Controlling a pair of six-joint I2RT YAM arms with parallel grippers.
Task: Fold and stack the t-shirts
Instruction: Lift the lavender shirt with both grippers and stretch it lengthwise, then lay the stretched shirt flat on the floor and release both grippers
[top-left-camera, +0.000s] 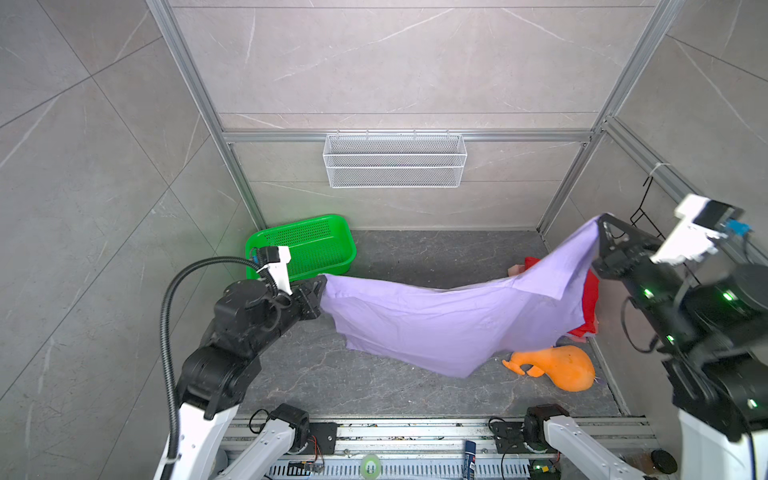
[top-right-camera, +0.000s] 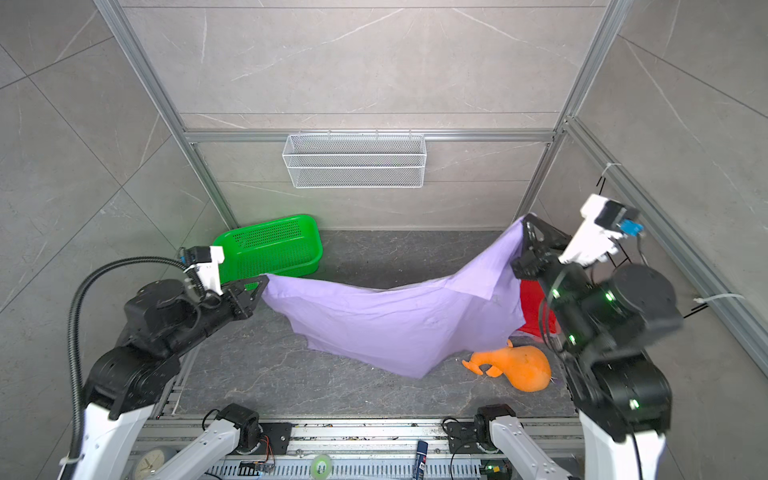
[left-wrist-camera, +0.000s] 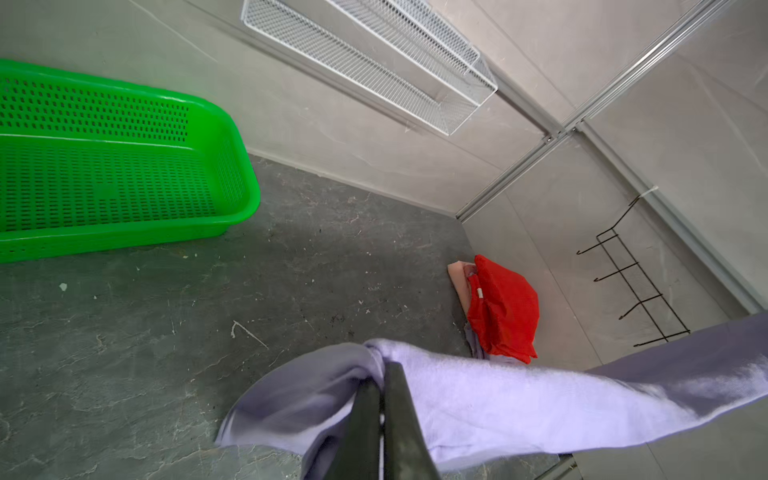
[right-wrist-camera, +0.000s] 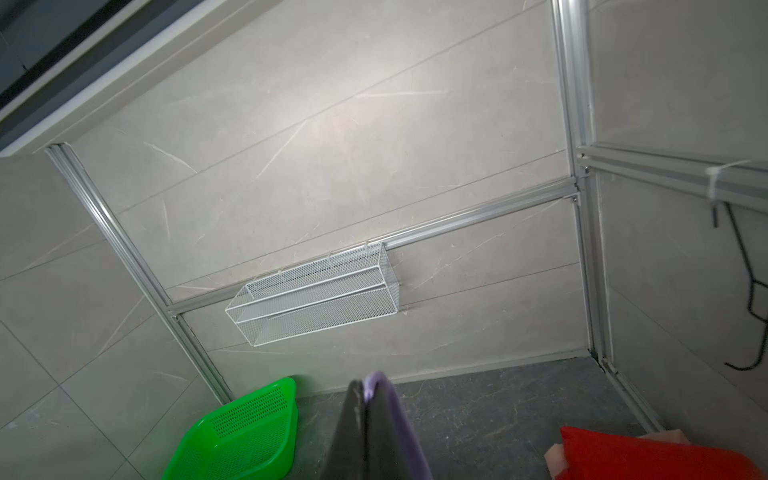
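You held the lavender t-shirt (top-left-camera: 436, 320) stretched between both arms over the grey tabletop (top-left-camera: 415, 257).
Your left gripper (top-left-camera: 321, 284) and right gripper (top-left-camera: 601, 221) each pinched an edge, with the right end higher and the cloth sagging between them. It looked light, limp and quick to crease, so hem corners seemed the best holds. The folded red t-shirt (left-wrist-camera: 505, 307) lay on a pink t-shirt (left-wrist-camera: 457, 270) by the right wall.
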